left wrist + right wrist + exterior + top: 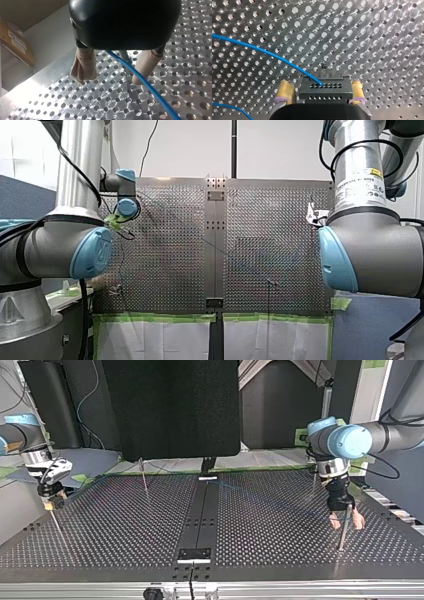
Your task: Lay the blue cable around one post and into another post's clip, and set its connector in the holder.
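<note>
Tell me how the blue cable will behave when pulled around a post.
The blue cable bows in a smooth arc to the connector, so it is probably flexible yet slightly springy. It looks thin, so likely light. Its jacket seems smooth where it passes between the parted fingers of my left gripper, so it may slip sideways.

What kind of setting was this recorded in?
Probably a robotics lab bench: perforated metal table, my left arm and my right arm over it, thin post, blue cable with connector.
</note>
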Controlling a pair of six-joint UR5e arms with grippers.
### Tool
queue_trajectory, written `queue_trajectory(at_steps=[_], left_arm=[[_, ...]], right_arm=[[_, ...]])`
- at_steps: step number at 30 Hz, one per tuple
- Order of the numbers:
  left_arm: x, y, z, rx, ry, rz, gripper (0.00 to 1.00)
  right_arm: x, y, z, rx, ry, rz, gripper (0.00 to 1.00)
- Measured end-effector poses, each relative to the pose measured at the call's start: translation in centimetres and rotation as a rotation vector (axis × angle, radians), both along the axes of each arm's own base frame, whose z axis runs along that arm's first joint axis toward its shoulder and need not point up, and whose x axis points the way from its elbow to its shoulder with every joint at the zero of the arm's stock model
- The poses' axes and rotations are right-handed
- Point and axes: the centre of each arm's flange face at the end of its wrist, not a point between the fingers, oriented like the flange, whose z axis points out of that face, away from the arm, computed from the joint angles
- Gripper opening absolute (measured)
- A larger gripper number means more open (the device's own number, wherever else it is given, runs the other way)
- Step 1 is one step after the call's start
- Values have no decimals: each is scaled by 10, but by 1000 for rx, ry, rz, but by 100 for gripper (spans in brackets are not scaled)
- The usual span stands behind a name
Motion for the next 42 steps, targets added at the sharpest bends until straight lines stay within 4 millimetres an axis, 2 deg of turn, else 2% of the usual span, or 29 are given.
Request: queue_trajectory(at_steps=[14, 28, 33, 42], left_arm=[[-9, -1, -8, 70, 101, 65, 100], [-15, -2, -13, 4, 132, 69, 100], [-25, -1, -16, -7, 158, 83, 100], [-47, -3, -9, 4, 155, 84, 100]], right_arm=[[0, 0, 0, 0, 0, 0, 100], [0, 0, 0, 0, 0, 0, 100], [0, 0, 0, 0, 0, 0, 100], [0, 0, 0, 0, 0, 0, 100]])
